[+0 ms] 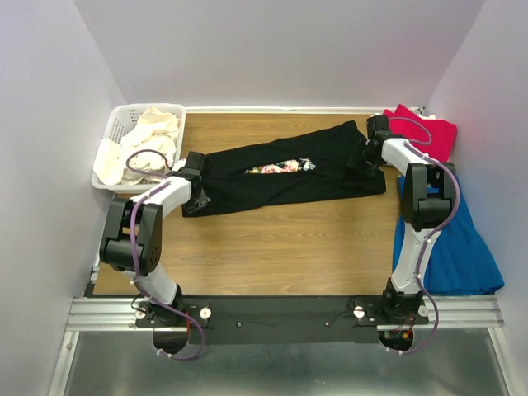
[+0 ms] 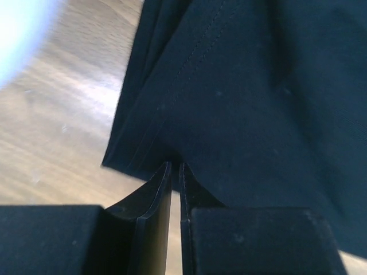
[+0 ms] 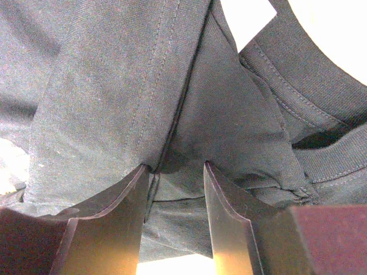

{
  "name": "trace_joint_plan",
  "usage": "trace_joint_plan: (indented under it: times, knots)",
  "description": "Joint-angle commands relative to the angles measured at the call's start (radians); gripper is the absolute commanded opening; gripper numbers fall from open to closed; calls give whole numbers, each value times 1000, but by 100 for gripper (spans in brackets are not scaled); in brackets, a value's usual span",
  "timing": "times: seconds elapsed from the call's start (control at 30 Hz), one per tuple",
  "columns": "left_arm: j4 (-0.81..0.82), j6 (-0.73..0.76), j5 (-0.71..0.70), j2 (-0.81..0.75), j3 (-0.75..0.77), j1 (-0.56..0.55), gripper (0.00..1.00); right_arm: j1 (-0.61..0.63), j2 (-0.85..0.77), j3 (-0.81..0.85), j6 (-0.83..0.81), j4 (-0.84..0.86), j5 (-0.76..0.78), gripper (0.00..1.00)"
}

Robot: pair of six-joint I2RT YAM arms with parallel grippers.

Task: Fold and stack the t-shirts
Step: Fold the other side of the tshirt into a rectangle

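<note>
- Filling the basket (image 1: 124,110), far left: cream shirts (image 1: 157,132).
- Nearly closed, the left gripper (image 2: 175,166) pinches the black shirt (image 1: 313,177) at its left end.
- That shirt lies stretched across the table (image 1: 272,247).
- About half open, the right gripper (image 3: 175,169) stands over its bunched right end.
- Far right corner: red shirt (image 1: 433,136).

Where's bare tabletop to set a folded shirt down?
Widest: the table's near half, in front of the black t-shirt. Narrower strip behind it, from basket to red shirt. Right edge is crowded: blue cloth.
</note>
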Motion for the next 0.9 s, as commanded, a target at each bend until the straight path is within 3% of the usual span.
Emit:
trace_joint_plan:
  times: [0.0,0.17,0.33,0.6,0.87]
  knots:
    - [84,-15,-17,73,44,-2,20,-20,33,-27,-24,-89,64,52]
    - [71,-7,-6,126,70,-4,23,-20,28,-33,-27,-90,88,52]
    - [14,4,7,125,2,-7,23,-34,20,-60,-18,-95,122,52]
    - [-63,5,93,33,-128,-27,23,-79,22,-65,-15,-116,122,52]
    - [-55,20,242,44,-192,-50,23,-83,37,-63,-17,-136,102,52]
